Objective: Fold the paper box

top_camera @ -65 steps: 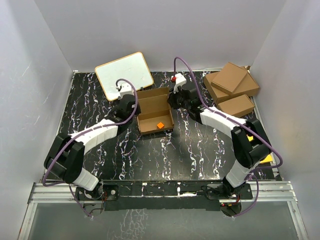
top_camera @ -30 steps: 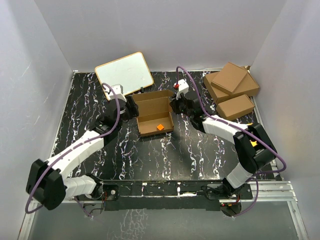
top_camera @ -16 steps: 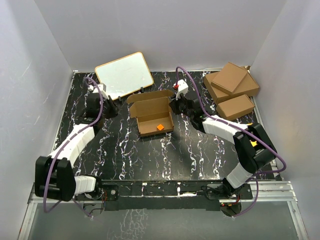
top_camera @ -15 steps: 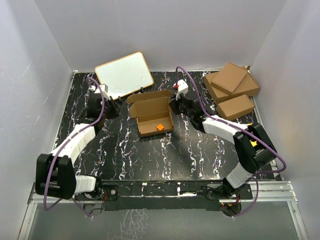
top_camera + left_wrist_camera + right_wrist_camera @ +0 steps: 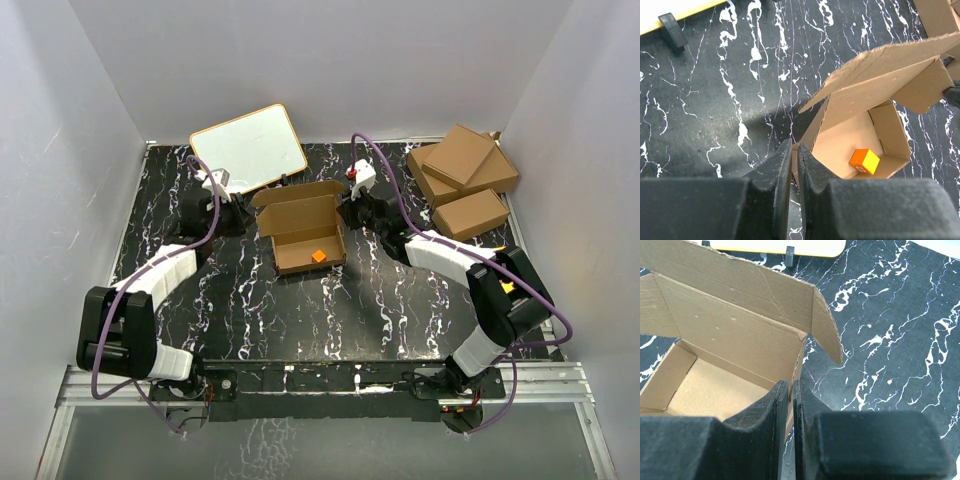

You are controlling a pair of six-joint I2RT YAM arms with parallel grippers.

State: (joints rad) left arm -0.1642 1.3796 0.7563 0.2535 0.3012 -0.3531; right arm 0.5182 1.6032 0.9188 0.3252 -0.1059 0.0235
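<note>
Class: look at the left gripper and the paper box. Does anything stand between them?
Nothing visible does. The left gripper, jaws shut, points at the left corner of the paper box, with at most a sliver of marbled table between them. The white framed board lies beyond, out of the line.

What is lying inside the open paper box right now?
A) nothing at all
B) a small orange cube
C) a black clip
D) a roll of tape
B: the left wrist view shows a small orange cube resting on the floor of the paper box, under its raised lid flap.
</note>
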